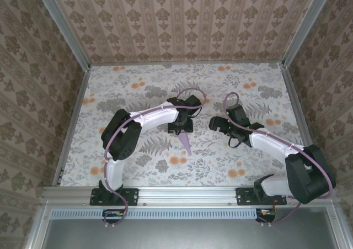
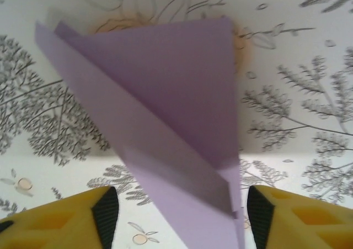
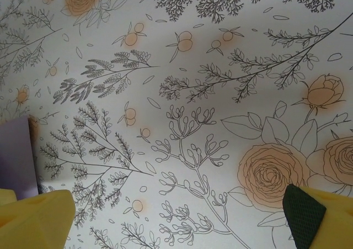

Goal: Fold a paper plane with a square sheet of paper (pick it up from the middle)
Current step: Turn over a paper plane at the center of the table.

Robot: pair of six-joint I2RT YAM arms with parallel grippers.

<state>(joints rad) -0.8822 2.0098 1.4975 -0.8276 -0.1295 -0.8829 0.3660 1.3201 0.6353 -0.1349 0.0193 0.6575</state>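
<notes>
Thing: one slim, pointed, lavender-purple folded paper plane lay on the floral-patterned desk, near the middle and a little left of centre.
Left claw: the left claw hung directly over the plane. In its wrist view the yellow fingers were spread wide, one on each side of the paper, and neither pad met it (released, holding nothing).
Right claw: the right claw stood beside the plane on its right, apart from it. Its fingers were also parted over bare desk, and a purple edge showed at the left of its wrist view.
Key relation: the plane sat between the left claw's fingers and just beneath them, so any pinch would have had to close straight across it.
Long axis: it ran far-to-near on the desk, with the tip towards the near edge and leaning slightly right. In the left wrist view the paper narrowed towards the fingers.
Nearer arm: the left, plainly.
Count: one piece of paper, two arms, two claws.
Progress (a judgement): the dart shape looked largely folded, with layered flaps visible.
</notes>
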